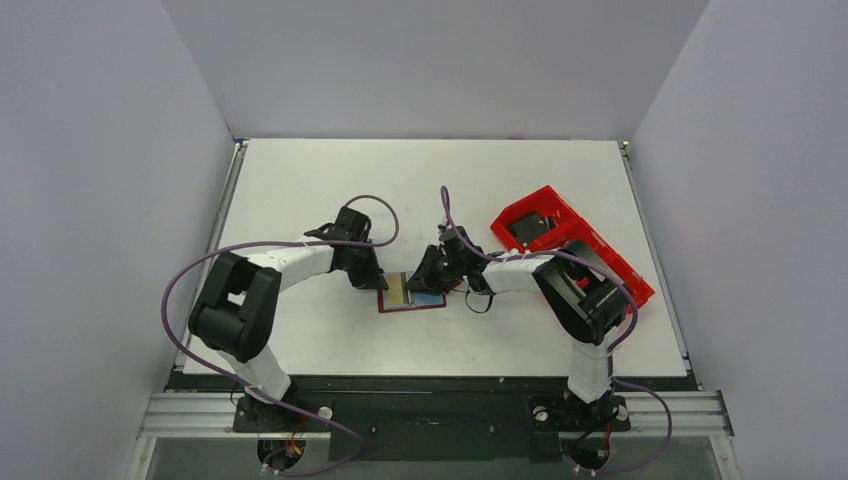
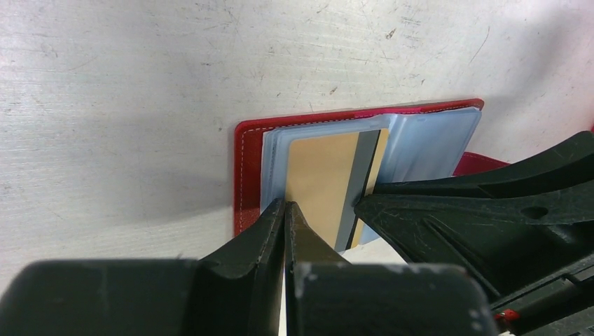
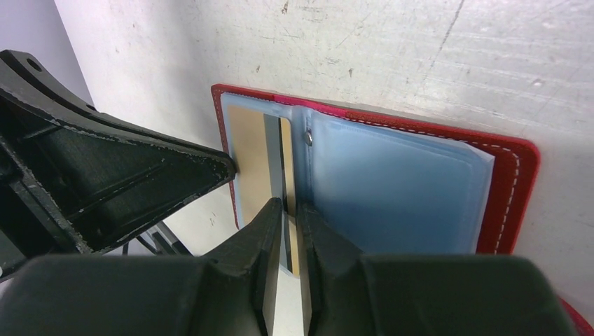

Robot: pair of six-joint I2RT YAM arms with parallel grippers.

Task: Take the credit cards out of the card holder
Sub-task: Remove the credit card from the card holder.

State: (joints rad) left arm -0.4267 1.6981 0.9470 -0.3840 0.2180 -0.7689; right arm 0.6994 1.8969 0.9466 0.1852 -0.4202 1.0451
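Fully open card holder (image 3: 515,189), tan card (image 2: 322,182)

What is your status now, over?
Left gripper shut, tips at card holder edge. Right gripper shut on tan card, card not yet out. Nothing blocks it.

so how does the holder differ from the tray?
Colour: holder dark red, tray bright red plastic. Size: holder small, tray much bigger. Shape: holder flat, spread open; tray walled, with compartments. Both lie on the table.
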